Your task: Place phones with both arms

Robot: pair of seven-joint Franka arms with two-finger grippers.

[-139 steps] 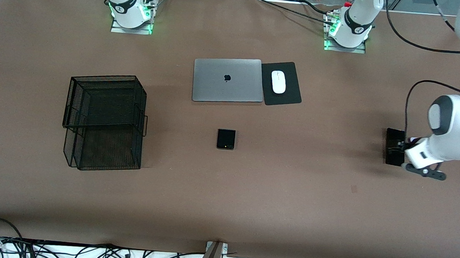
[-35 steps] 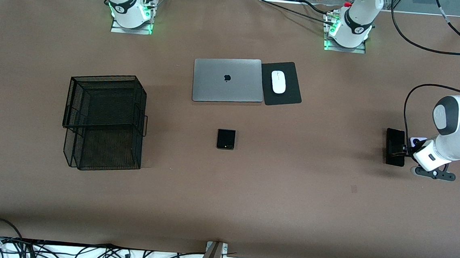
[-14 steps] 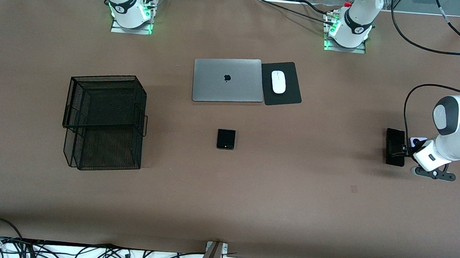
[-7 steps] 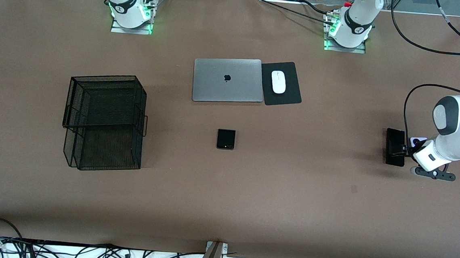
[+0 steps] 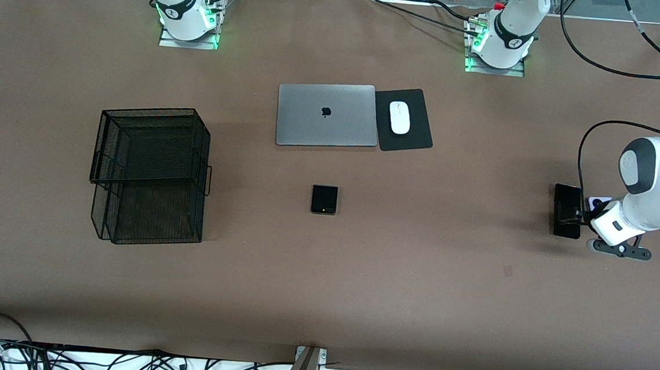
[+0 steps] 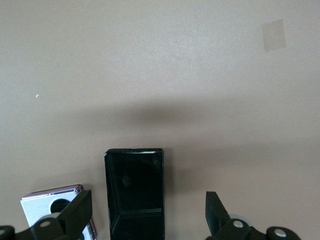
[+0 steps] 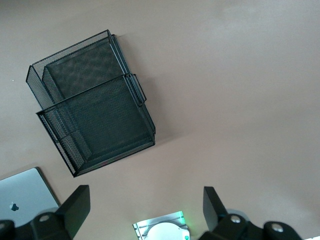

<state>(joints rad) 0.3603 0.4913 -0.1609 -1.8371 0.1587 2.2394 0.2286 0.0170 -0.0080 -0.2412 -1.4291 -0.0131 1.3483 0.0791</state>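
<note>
The longer black slab phone (image 5: pixel 567 211) lies flat at the left arm's end of the table. The lilac-white phone (image 5: pixel 598 201) lies beside it, partly hidden by the arm. My left gripper (image 5: pixel 583 216) hangs low over them and is open. In the left wrist view the slab (image 6: pixel 135 192) lies between the spread fingers (image 6: pixel 75 215), and one finger overlaps the lilac-white phone (image 6: pixel 55 206). The black folded phone (image 5: pixel 324 200) lies mid-table. My right gripper (image 7: pixel 145 212) is open and empty, high over the table and out of the front view.
A black wire-mesh basket (image 5: pixel 150 175) stands toward the right arm's end, and also shows in the right wrist view (image 7: pixel 92 122). A closed silver laptop (image 5: pixel 328 115) and a white mouse (image 5: pixel 400 117) on a black pad (image 5: pixel 415 134) lie farther from the front camera than the folded phone.
Since ten seconds ago the left hand has moved slightly toward the left arm's end, baring the lilac-white phone. In the last second it has barely moved. The phones have not moved.
</note>
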